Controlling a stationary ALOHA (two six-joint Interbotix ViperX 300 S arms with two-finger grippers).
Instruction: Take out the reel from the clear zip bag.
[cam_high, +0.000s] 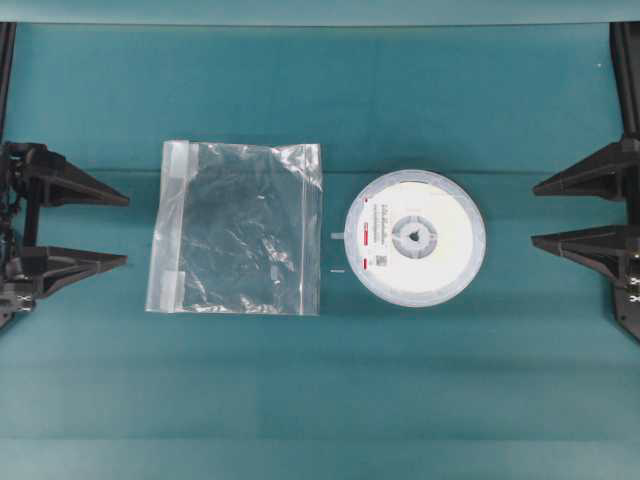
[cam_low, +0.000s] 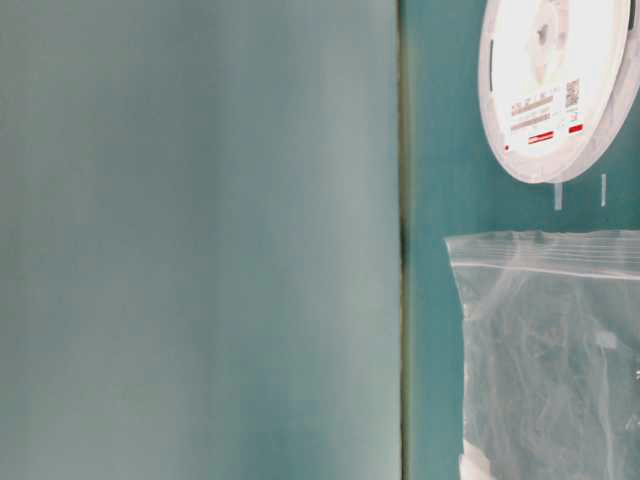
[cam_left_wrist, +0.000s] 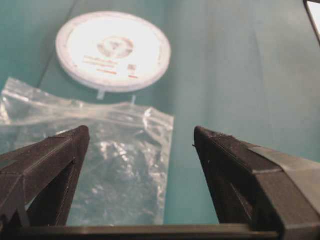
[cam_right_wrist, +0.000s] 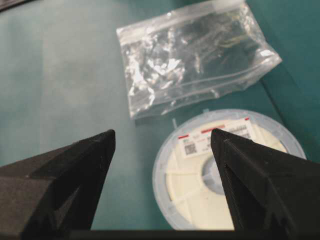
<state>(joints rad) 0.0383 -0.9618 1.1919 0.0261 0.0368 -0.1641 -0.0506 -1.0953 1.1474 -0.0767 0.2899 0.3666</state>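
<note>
Both my grippers, left gripper (cam_high: 125, 230) and right gripper (cam_high: 535, 214), spread wide, holding nothing | reel (cam_high: 415, 237) lies on table (cam_high: 320, 400) just beside clear zip bag (cam_high: 238, 228), outside it | extraction looks finished; I judge best to stay back; not disturb either.

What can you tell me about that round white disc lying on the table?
The reel is a flat, round white disc with a translucent greyish rim and a grey hub at its centre. A small white label with red marks and a printed code sits on its face, on the side toward the bag. It lies flat on the teal table, outside the bag and beside it with a narrow gap between them. Two tiny white slips lie in that gap. Neither gripper touches it.
</note>
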